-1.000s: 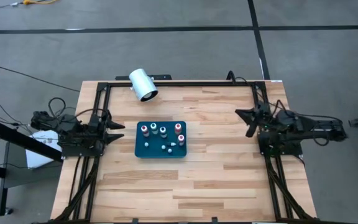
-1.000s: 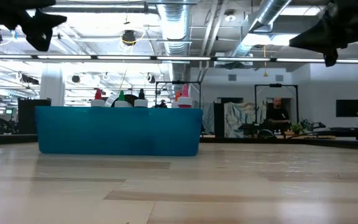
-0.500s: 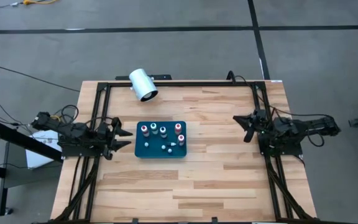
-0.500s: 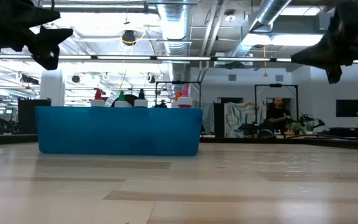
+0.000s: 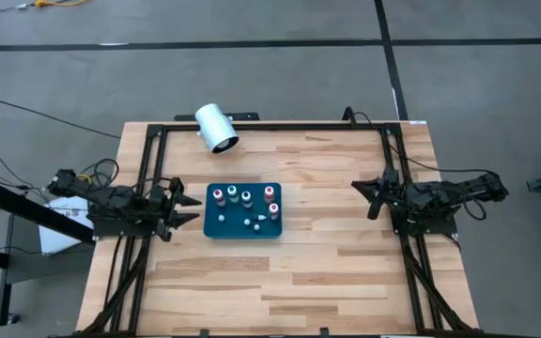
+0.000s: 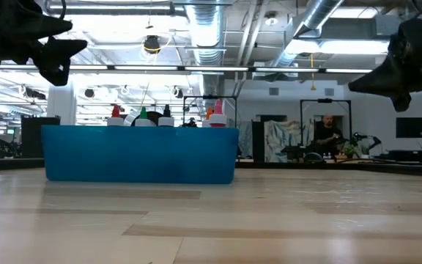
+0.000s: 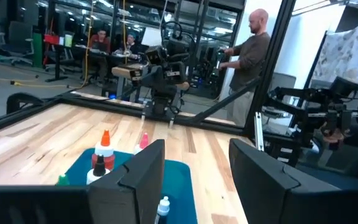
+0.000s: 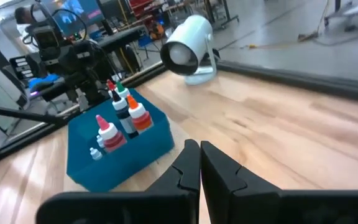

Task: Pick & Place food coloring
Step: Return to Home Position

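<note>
The food coloring bottles [image 5: 244, 198] stand upright in a teal tray [image 5: 242, 230] left of the table's middle. They are small pale bottles with red, green, orange and dark tops [image 8: 122, 114], and tiny whitish pieces [image 5: 252, 223] lie beside them in the tray. In the low view only the tops [image 6: 165, 114] show above the tray wall [image 6: 139, 154]. My left gripper [image 5: 188, 206] hovers open just left of the tray [image 7: 194, 155], with the bottles [image 7: 103, 155] ahead of it. My right gripper [image 5: 363, 197] is shut [image 8: 199, 152], in the air well to the right of the tray.
A large white cylinder [image 5: 216, 128] lies at the table's far edge, behind the tray. A black frame [image 5: 270, 126] runs along the far and side edges. Bare wood [image 5: 280, 282] lies near of the tray and between it and the right gripper. People stand in the room beyond [image 7: 253, 50].
My left gripper has moved a little toward the tray and the near edge, and it has come down slightly. My right gripper has moved slightly toward the near edge and has dropped lower. The tray and the bottles have stayed in place.
</note>
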Robot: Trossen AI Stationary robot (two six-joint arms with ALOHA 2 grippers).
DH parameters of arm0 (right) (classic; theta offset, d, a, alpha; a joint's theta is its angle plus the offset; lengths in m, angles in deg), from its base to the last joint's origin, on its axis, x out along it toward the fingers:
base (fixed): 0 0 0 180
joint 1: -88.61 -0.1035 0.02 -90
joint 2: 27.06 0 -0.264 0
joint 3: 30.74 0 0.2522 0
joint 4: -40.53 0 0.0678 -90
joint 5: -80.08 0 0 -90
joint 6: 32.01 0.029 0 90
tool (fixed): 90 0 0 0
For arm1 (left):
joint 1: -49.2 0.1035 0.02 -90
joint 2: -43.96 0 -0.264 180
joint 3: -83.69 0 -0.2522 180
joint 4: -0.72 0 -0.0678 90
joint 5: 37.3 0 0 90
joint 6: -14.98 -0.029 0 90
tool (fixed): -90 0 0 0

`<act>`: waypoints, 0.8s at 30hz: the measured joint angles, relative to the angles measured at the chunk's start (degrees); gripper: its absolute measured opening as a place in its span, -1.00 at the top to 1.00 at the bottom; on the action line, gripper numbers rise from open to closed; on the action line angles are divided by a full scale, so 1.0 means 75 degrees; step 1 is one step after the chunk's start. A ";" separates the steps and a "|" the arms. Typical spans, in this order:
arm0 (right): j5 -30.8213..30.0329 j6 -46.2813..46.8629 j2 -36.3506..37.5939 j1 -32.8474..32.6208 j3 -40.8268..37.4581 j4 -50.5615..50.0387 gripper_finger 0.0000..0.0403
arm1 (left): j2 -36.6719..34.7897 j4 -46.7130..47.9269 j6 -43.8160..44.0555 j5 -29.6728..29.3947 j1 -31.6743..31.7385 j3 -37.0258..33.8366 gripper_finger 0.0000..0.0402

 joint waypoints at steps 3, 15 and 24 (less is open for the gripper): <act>0.0022 0.0326 0.0002 0.0003 0.0000 -0.0160 0.99 | 0.0000 0.0008 -0.0206 -0.0153 0.0000 0.0000 0.15; 0.0096 0.0606 -0.0001 0.0003 0.0000 -0.0149 0.99 | 0.0012 0.0542 -0.0266 -0.0183 0.0003 0.0026 0.15; 0.0100 0.0605 -0.0001 0.0003 0.0000 -0.0149 0.99 | 0.0012 0.0593 -0.0257 -0.0177 0.0003 0.0032 0.15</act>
